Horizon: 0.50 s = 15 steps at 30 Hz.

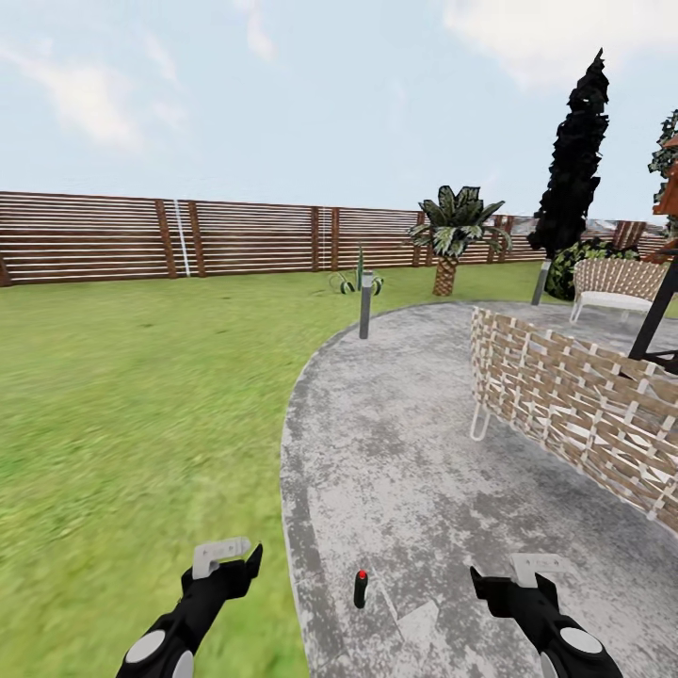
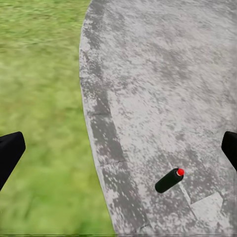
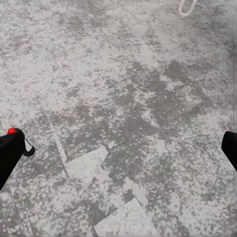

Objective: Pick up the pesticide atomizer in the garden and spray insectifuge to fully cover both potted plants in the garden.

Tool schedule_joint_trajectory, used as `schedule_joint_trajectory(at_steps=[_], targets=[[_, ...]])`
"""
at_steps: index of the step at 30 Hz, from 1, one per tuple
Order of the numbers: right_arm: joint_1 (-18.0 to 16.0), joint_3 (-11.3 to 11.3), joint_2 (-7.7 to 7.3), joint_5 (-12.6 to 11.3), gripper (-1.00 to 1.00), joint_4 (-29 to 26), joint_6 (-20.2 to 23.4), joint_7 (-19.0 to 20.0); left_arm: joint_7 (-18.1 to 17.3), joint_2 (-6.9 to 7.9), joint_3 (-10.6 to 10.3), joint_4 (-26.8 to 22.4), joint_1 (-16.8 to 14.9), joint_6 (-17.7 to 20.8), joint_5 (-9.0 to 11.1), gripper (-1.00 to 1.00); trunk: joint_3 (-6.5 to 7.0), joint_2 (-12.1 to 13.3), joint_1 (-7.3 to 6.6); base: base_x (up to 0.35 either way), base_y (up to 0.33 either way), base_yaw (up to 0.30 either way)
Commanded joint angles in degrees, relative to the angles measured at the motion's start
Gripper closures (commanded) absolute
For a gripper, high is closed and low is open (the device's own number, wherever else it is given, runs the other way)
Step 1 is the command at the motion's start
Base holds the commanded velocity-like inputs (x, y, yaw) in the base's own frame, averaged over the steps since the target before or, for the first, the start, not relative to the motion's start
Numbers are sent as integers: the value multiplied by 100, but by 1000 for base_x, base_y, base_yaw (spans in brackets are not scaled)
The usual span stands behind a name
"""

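Note:
The pesticide atomizer (image 1: 360,589) stands on the grey patio (image 1: 395,452) close to its curved edge. It is a small dark bottle with a red dot at its end, and sits between my two grippers. My left gripper (image 1: 235,557) hangs open over the lawn beside it. In the left wrist view the atomizer (image 2: 169,180) stands upright between the spread fingers. My right gripper (image 1: 513,574) is open above bare paving, with the atomizer (image 3: 28,147) peeking out by one fingertip. Two low leafy rosettes, possibly the potted plants (image 1: 356,280), sit far off near the fence.
A grey lamp post (image 1: 365,306) stands at the patio's far edge. A woven wicker seat back (image 1: 574,395) runs along the right, with another wicker chair (image 1: 617,282) behind it. A palm (image 1: 452,231), a dark conifer (image 1: 574,160) and a slatted fence (image 1: 141,235) bound the lawn.

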Motion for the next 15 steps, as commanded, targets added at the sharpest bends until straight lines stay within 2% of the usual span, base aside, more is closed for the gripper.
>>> schedule_joint_trajectory(at_steps=[1, 3, 5, 7, 9, 12, 14, 15], targets=[[-2, -2, -2, 2, -100, -8, 31, 2, -1, -2, 3, 84, -2, 16, 51, -100, -5, -3, -1, 0, -7, 0], [-2, 0, 1, 2, -100, -1, 31, -1, -6, -2, 9, 363, -2, -152, 47, -100, -5, -3, -1, 0, -4, 0], [-2, 1, 1, 2, -100, 2, 31, -1, -2, -6, 10, 558, -2, -446, 43, -100, -5, -3, -1, 0, -2, 0], [-2, -3, -3, 0, -100, 1, 31, 3, 15, -30, 11, 735, -4, -900, 33, -100, -5, -3, -1, 0, 0, 0], [-2, -11, -8, -11, -100, 6, 31, 4, 61, -89, 12, 832, -60, -1134, 19, -100, -5, -3, -1, 0, 0, 0], [-2, -22, -12, -42, -100, 0, 88, 5, 337, -176, 12, 1311, -631, -1268, 12, -100, -5, -3, -1, 0, 0, 0], [-2, -24, -15, -51, -100, -8, 292, 5, 467, -213, 12, 1745, -997, -1296, 11, -100, -5, -3, -1, 0, 0, 0], [-2, -24, -17, -55, -100, -12, 668, 5, 539, -269, 12, 2262, -1360, -1342, 6, -100, -5, -3, -1, 0, 0, 0]])
